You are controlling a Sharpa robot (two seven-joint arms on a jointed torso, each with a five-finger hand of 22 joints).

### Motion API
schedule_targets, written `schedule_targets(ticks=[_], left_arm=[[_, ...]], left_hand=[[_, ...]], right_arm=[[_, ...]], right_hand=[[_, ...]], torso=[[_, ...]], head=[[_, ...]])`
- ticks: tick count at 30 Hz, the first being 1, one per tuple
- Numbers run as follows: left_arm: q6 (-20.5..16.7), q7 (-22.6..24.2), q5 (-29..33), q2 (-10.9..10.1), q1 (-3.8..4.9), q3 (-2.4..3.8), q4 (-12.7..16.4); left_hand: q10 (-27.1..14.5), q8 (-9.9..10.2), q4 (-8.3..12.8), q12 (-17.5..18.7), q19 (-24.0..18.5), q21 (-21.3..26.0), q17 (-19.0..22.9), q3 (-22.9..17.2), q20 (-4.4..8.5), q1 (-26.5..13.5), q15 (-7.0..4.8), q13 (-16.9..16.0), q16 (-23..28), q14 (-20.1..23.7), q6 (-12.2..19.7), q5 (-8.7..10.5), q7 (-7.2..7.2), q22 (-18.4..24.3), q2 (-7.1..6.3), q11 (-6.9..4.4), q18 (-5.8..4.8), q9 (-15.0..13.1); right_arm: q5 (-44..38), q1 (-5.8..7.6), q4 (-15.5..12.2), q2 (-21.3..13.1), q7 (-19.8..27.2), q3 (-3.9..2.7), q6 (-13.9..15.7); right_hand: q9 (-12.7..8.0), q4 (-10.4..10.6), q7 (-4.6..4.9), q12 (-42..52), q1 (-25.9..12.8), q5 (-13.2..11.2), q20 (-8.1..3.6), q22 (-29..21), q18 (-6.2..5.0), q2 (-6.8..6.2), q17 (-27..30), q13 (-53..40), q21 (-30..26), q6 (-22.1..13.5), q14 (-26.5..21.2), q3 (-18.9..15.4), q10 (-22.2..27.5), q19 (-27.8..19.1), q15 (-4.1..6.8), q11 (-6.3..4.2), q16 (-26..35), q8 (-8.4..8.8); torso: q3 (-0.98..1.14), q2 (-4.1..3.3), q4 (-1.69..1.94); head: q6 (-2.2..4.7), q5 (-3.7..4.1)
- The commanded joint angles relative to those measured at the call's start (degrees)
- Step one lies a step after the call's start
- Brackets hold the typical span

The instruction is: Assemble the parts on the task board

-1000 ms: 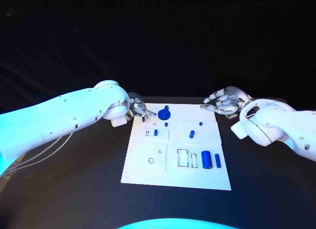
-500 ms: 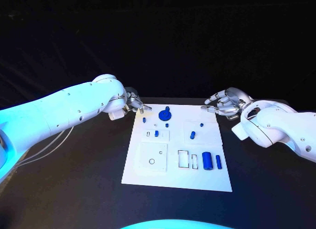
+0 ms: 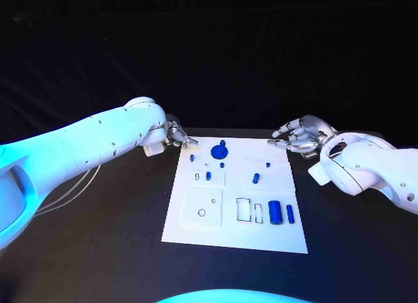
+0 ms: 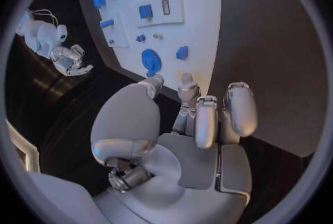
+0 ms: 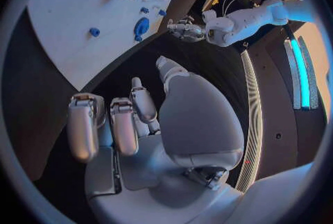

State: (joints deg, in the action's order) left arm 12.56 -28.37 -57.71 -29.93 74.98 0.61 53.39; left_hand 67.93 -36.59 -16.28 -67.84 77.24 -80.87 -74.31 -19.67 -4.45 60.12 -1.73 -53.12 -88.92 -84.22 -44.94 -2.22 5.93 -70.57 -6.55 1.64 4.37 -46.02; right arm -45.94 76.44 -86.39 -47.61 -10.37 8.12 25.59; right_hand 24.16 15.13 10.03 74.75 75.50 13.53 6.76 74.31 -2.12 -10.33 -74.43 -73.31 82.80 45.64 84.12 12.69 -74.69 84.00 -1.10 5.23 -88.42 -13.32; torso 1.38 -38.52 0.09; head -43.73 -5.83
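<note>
Left hand (image 3: 175, 135) sits at the board's far-left corner, fingertips over the board (image 3: 196, 227), fingers curled in loosely, nothing held; the left wrist view shows the fingers (image 4: 208, 118) side by side, a fingertip reaching past the board edge (image 4: 201, 24). Left arm comes in low from the left across the table (image 3: 91, 252).

Board lies in the table's middle, long axis running away from the robot, with bare black table on both sides and in front. Parts on it: small peg (image 3: 192, 158) near the far-left corner, disc (image 3: 217, 151) with a stub pointing away from the robot, just beside the left hand's side of the far edge. Small block (image 3: 209, 176) in the left-middle panel. Short pegs (image 3: 254, 178) right of centre. Near the right-front, cylinder (image 3: 274, 211) and thin bar (image 3: 290, 214) lie side by side, long axes along the board's length, touching or not cannot tell.

Right hand (image 3: 298, 136) hovers off the far-right corner, clear of the board, fingers bent and apart, holding nothing; right wrist view shows its fingers (image 5: 114, 124) curled over dark table beside the board edge.
</note>
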Motion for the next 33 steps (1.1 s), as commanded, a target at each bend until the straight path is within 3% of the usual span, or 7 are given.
schedule_targets(ticks=[1, 13, 33], left_arm=[[0.38, 0.47, 0.19, 0.71, -0.23, -0.23, -1.03], [0.35, 1.38, 0.36, 1.92, -1.36, -0.82, -3.30], [2.12, 2.08, 0.99, 2.25, -1.77, -1.59, -3.62]], left_hand=[[-1.49, 1.00, -0.39, 0.47, -0.37, 0.60, -12.89, 2.83, -0.20, 0.43, 0.23, 0.72, 0.58, -4.49, -0.10, -0.64, 0.15, 0.92, -0.28, 0.30, 0.15, 0.52], [-1.73, 1.17, -0.40, 0.61, -0.53, 0.72, -12.74, 3.00, -0.23, 0.39, 0.27, 0.96, 0.67, -4.41, -0.06, -0.63, 0.20, 1.15, -0.26, 0.35, 0.20, 0.69], [-2.07, 1.48, -0.27, 0.65, -0.79, 0.90, -12.65, 3.18, -0.34, 0.89, 0.38, 1.09, 0.72, -4.35, -0.16, -0.64, 0.27, 1.44, -0.04, 0.44, 0.26, 1.08]], right_arm=[[-0.13, -0.03, -0.13, -0.01, 0.21, -0.02, 0.02], [-0.14, -0.03, -0.40, -0.14, 0.38, -0.02, 0.19], [-0.16, -0.03, -0.35, -0.06, 0.38, -0.02, 0.10]], right_hand=[[0.12, 1.05, -0.03, -0.86, 0.88, 0.16, -0.26, 10.61, 0.20, 0.13, -10.64, 0.32, -0.63, -0.37, 4.54, -0.24, 1.41, 2.48, 0.41, -0.09, 0.92, -1.36], [0.12, 1.05, -0.03, -0.86, 0.88, 0.16, -0.26, 10.61, 0.20, 0.13, -10.64, 0.32, -0.63, -0.37, 4.54, -0.24, 1.41, 2.48, 0.41, -0.09, 0.92, -1.36], [0.11, 1.07, -0.04, -0.85, 0.89, 0.20, -0.27, 10.52, 0.17, 0.17, -10.53, 0.35, -0.78, -0.48, 4.52, -0.16, 1.41, 2.44, 0.43, -0.10, 0.99, -1.57]], torso=[[-0.01, -0.05, -0.05], [0.01, -0.03, 0.02], [0.04, 0.05, 0.01]], head=[[-0.10, -0.05], [-0.53, 0.14], [-0.84, 0.01]])
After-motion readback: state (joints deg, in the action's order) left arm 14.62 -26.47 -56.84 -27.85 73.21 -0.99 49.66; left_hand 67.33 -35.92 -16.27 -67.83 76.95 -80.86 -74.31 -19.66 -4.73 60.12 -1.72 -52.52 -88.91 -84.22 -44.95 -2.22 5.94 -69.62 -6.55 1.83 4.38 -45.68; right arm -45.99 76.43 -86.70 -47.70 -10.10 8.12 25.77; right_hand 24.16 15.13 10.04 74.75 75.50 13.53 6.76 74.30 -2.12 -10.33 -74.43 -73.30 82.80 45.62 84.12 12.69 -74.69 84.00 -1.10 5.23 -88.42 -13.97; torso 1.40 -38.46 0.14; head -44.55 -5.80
